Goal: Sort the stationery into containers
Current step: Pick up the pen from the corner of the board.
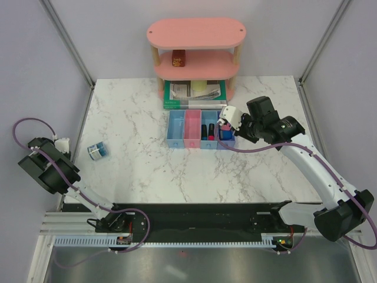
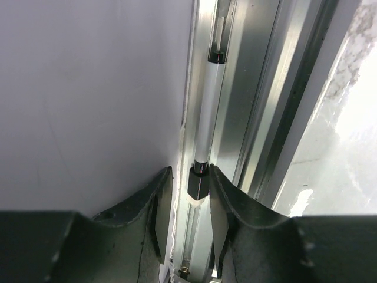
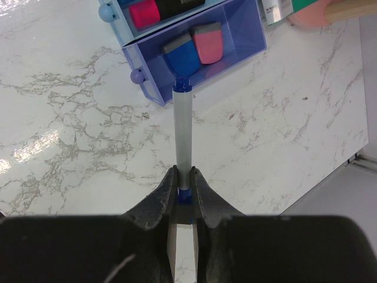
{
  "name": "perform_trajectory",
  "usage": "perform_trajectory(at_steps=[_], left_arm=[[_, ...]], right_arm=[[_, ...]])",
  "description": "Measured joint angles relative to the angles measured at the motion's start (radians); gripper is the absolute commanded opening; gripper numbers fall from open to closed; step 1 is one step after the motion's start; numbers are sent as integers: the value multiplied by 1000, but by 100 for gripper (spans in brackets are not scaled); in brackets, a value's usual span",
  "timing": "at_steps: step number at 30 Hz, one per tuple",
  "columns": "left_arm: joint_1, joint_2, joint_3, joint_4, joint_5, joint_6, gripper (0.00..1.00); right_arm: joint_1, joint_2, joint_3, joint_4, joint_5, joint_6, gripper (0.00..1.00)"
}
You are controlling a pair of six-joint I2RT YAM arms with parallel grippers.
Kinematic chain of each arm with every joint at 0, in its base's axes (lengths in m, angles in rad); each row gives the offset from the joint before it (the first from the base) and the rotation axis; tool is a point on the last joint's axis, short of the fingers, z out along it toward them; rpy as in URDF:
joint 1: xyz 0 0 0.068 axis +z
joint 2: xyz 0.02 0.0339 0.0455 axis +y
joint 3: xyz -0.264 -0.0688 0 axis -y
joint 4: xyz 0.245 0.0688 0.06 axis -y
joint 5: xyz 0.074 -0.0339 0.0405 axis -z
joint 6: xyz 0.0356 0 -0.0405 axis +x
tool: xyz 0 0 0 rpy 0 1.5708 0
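Four joined trays stand at the table's back middle: light blue point(image 1: 175, 131), pink point(image 1: 192, 131), light blue point(image 1: 208, 143) and purple-blue point(image 1: 227, 144). My right gripper point(image 1: 225, 122) hovers over the purple-blue tray point(image 3: 241, 50) and is shut point(image 3: 184, 172) on a thin grey pen with blue ends point(image 3: 182, 127). The pen's tip points into that tray, which holds a blue-and-grey block point(image 3: 179, 54) and a pink eraser point(image 3: 209, 44). A black marker with a red cap point(image 3: 144, 13) lies in the neighbouring tray. The blue patterned tape roll point(image 1: 98, 151) lies at the table's left. My left gripper point(image 1: 59, 145) is open point(image 2: 189, 171) off the left edge.
The pink oval shelf point(image 1: 196, 32) holds a brown box point(image 1: 178, 57), with green books point(image 1: 194, 94) beneath it, right behind the trays. The left wrist faces the wall and metal frame rail, where a white tube with a black end point(image 2: 203, 141) lies. The table's right edge point(image 3: 353, 159) is close.
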Motion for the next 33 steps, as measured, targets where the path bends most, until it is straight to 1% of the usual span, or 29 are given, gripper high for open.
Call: perform_trajectory(at_steps=[8,17,24,29,31,33], left_arm=[[0,13,-21,40,0,20,41],[0,35,-30,61,2,54,38],[0,45,-20,47,2,82,22],[0,59,-18,59,-10,98,17],[0,59,-19,58,-10,99,11],[0,59,-19,57,-9,99,4]], right_arm=[[0,0,0,0,0,0,18],[0,0,0,0,0,0,18],[0,0,2,-1,0,0,18],[0,0,15,-4,0,0,18],[0,0,19,-4,0,0,18],[0,0,23,-5,0,0,18]])
